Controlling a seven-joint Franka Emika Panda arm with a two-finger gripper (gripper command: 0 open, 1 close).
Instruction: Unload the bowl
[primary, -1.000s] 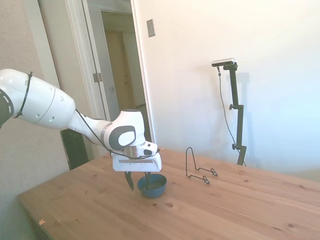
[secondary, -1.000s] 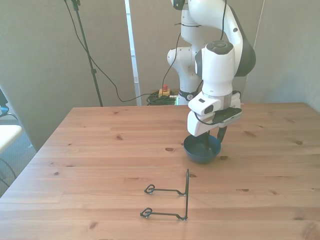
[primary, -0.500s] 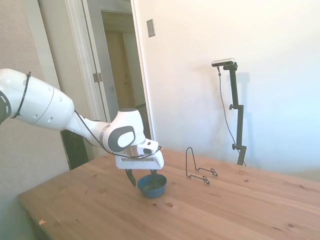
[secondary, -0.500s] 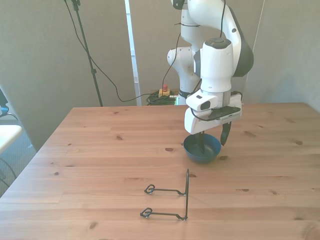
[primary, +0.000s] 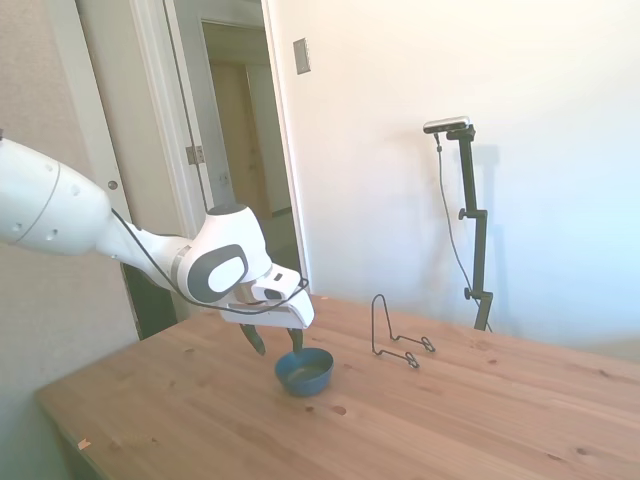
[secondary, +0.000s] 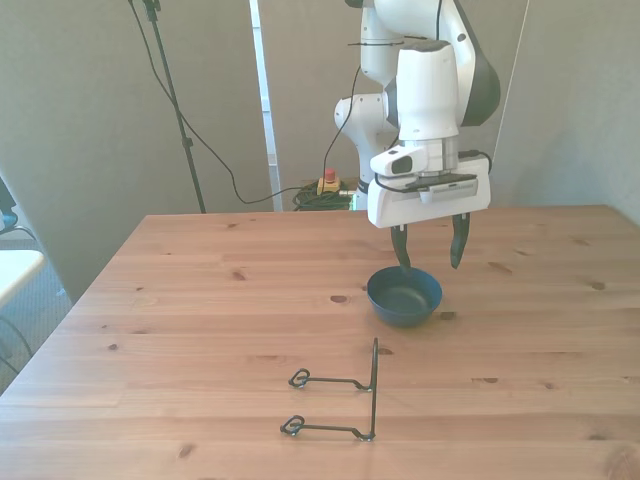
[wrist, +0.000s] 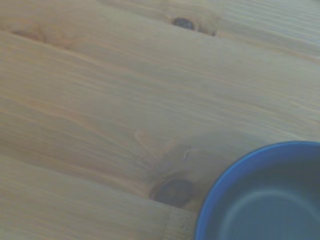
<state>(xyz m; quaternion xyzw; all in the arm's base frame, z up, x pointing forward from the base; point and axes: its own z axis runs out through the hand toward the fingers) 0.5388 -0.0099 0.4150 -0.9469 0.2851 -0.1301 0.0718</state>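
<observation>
A small round dark-blue bowl (secondary: 404, 296) with a lighter teal-blue inside sits upright on the wooden counter (secondary: 200, 300), resting on its base with nothing touching it. The white robot arm's two-finger pincer (secondary: 428, 250) hangs in the air just above the bowl's far rim, its dark fingers (secondary: 457, 241) spread wide and pointing down, holding nothing. Seen from the side, the pincer (primary: 275, 340) is tilted and stands above the bowl (primary: 304, 370), toward the side away from the rack, with no clear gap between one fingertip and the rim.

A thin black wire rack (secondary: 340, 400) stands on the counter well apart from the bowl, on the side away from the pincer; in the side view the rack (primary: 396, 332) shows an upright loop and two flat feet resting on the wood (primary: 480, 410).

The wrist camera, somewhat soft in focus, catches only a curved portion of the bowl's blue rim (wrist: 260, 200) and dark interior, lying beside a dark knot (wrist: 172, 191) in the pale counter planks (wrist: 100, 100). A second knot (wrist: 183, 23) shows farther from the bowl.
</observation>
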